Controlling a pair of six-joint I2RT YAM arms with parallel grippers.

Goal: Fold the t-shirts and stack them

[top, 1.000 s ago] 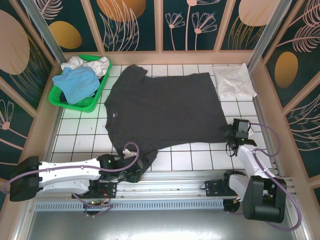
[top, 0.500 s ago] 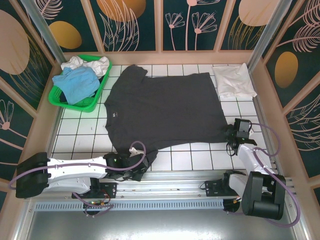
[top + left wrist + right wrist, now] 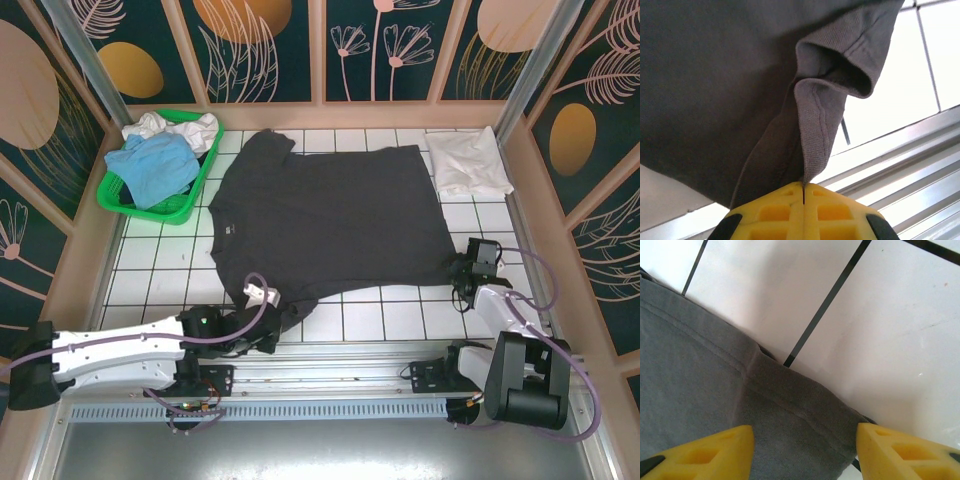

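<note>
— Grip on the left first: what have you got?

— My left gripper (image 3: 803, 187) went from half apart to pressed tight within the last second. A ridge of the dark t-shirt (image 3: 330, 215), at its near sleeve (image 3: 835, 70), is now pinched in the seam between the yellow pads. The cloth runs taut from the pads up to the sleeve's rolled hem, so I judge the pinch to be real.

— And the right?

— The right gripper (image 3: 804, 432) is narrowing but not there yet. Its jaws stand apart, one either side of the shirt's near-right hem corner (image 3: 805, 390), low over the white tiles. It has nothing held.

— So where does that leave the shirt?

— It lies spread flat across the middle of the table, collar to the left and hem to the right. It has hardly shifted in the past second. With one corner taken and the other about to be, I reckon the first fold can start once the right side closes.

— The rest?

— One folded white t-shirt (image 3: 465, 160) sits at the far right. The light blue t-shirt (image 3: 152, 165) and some white ones (image 3: 180, 128) are heaped in the green basket (image 3: 175, 213) at the far left.
</note>
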